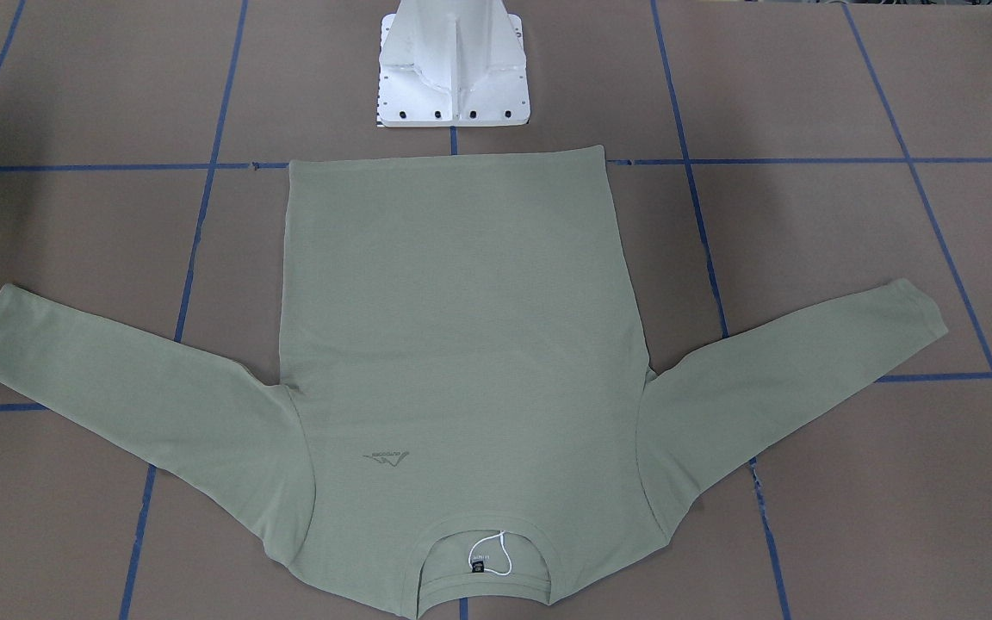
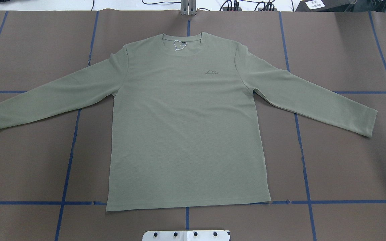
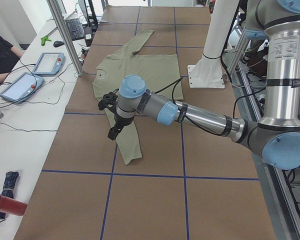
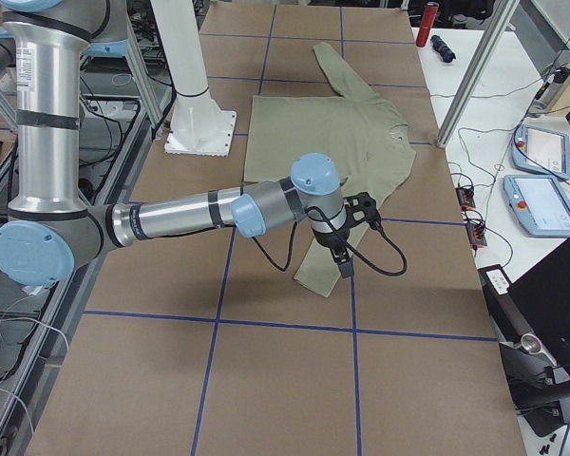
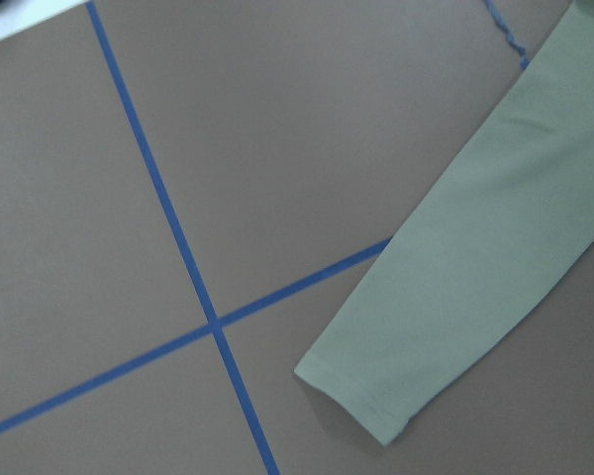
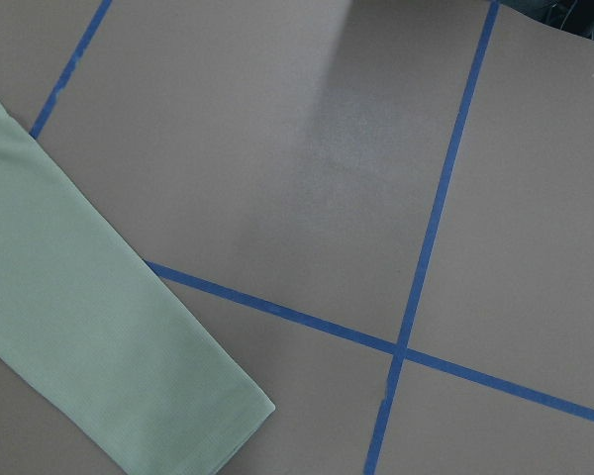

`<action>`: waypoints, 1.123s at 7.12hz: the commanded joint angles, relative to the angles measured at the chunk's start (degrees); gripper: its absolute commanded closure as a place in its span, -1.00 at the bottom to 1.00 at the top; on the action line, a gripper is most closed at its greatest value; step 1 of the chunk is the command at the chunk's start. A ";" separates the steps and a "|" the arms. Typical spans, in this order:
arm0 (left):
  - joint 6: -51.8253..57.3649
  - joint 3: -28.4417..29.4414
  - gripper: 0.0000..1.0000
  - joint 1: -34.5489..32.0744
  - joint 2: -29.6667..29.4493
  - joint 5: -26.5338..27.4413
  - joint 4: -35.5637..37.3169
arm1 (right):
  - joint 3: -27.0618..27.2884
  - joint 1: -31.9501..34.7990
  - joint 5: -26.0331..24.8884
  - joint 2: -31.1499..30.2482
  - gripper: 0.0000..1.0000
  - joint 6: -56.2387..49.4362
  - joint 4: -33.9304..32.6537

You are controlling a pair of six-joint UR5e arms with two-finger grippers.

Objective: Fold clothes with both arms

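Since neither gripper shows in the overhead or front view, and the wrist cameras catch no fingers, I cannot tell whether the left gripper [image 3: 113, 132] or the right gripper [image 4: 344, 264] is wide or narrow. Nothing hangs from either. The shirt [image 2: 186, 134] lies flat and face up on the table [image 2: 28, 160]. Its collar is at the far edge and its hem is near the pedestal [image 1: 453, 77], so its long axis runs near to far down the middle. Both sleeves spread sideways and slant back toward the near side. The left gripper hangs above the left sleeve [image 2: 45, 97]. The left cuff [image 5: 361, 396] sits low and off-centre in the wrist view, not straight under the tool. The right gripper hangs likewise over the right sleeve [image 2: 313, 97], with the right cuff [image 6: 228, 406] at the edge of its wrist view. Each arm is nearest its own sleeve. Folding looks not yet begun. Each arm probably needs to shift along its sleeve's axis toward the cuff before coming down.
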 commanded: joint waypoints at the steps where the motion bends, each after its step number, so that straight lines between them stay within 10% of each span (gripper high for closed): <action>1: -0.05 0.83 -1.00 -0.12 -0.89 -0.02 -1.89 | -0.85 -1.48 1.83 1.58 -1.00 12.00 3.59; 4: 0.04 0.74 -1.00 -0.12 -0.71 -0.11 -1.98 | -4.43 -13.48 -7.41 -5.59 -1.00 43.98 32.50; 6: 0.04 0.65 -1.00 -0.12 -0.62 -0.11 -1.98 | -19.06 -18.35 -12.04 -5.99 -0.89 49.49 53.00; 8: 0.13 0.21 -1.00 -0.12 -0.01 -0.19 -1.98 | -21.58 -23.87 -17.82 -5.72 -0.60 53.13 56.00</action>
